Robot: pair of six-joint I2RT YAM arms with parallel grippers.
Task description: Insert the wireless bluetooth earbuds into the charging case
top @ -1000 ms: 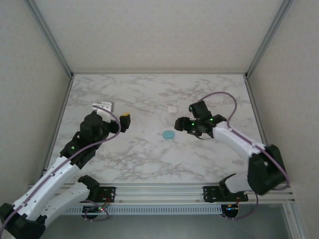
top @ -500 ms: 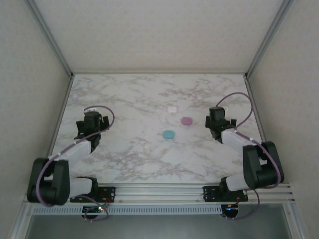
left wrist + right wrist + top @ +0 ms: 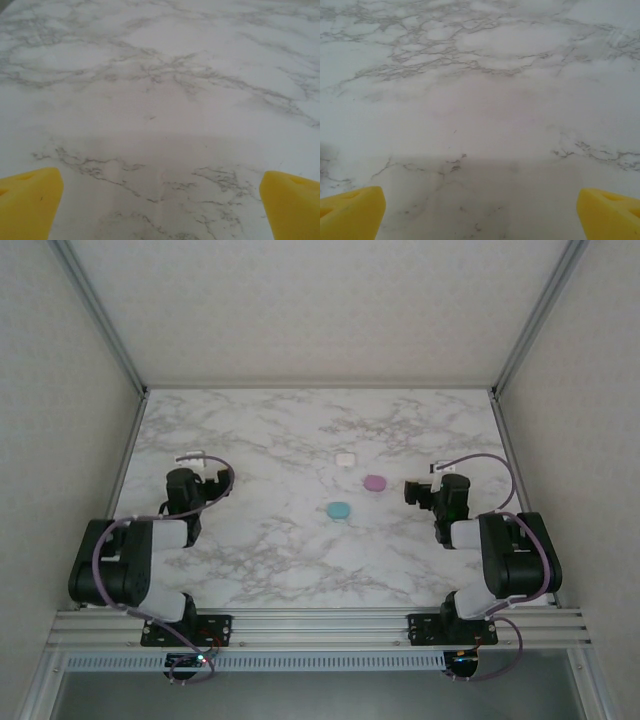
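A grey-veined white marble table (image 3: 250,440) carries three small rounded pieces: a teal piece (image 3: 338,509), a pink piece (image 3: 375,482) just right of and beyond it, and a white piece (image 3: 346,458) farther beyond it.

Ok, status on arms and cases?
Left gripper open, empty; right gripper open, empty. Teal case, pink case, white case on table, ungripped. Nothing blocking them.

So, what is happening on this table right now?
Nothing is being handled. The left gripper and the right gripper are both open and empty over the marble table. Three small rounded things, a teal piece, a pink piece and a white piece, lie apart mid-table. Cases or earbuds, I cannot tell.
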